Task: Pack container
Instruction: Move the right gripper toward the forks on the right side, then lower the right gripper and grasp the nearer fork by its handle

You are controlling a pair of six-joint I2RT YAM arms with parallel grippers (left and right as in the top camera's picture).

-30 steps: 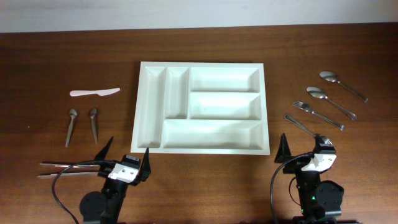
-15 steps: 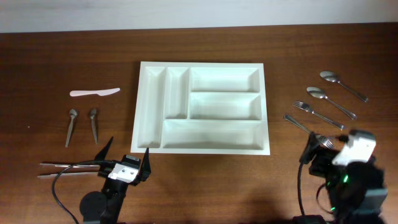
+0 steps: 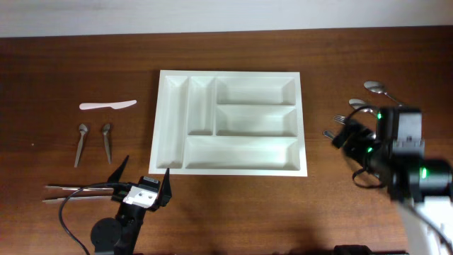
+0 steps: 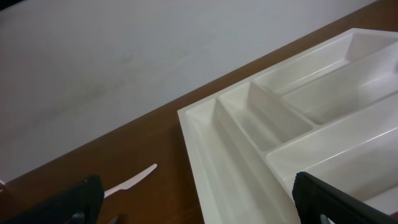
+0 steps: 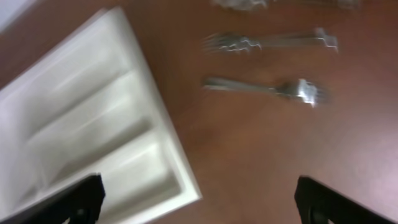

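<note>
Centred on the brown surface (image 3: 64, 64), white five-compartment cutlery tray (image 3: 241, 152), left tool (image 3: 146, 166) by its near left corner (spread wide), right tool (image 5: 198, 186) off its right side, near two forks (image 5: 267, 88), likewise spread wide

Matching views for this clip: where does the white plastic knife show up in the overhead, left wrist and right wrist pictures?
Overhead: the white plastic knife lies flat on the table at mid-left, left of the white cutlery tray.
Left wrist: the knife is at lower left, left of the tray's near corner.
Right wrist: not in it.
Shared landmark: the tray, seen in all three views; its rim shows in the left wrist and right wrist views.
</note>
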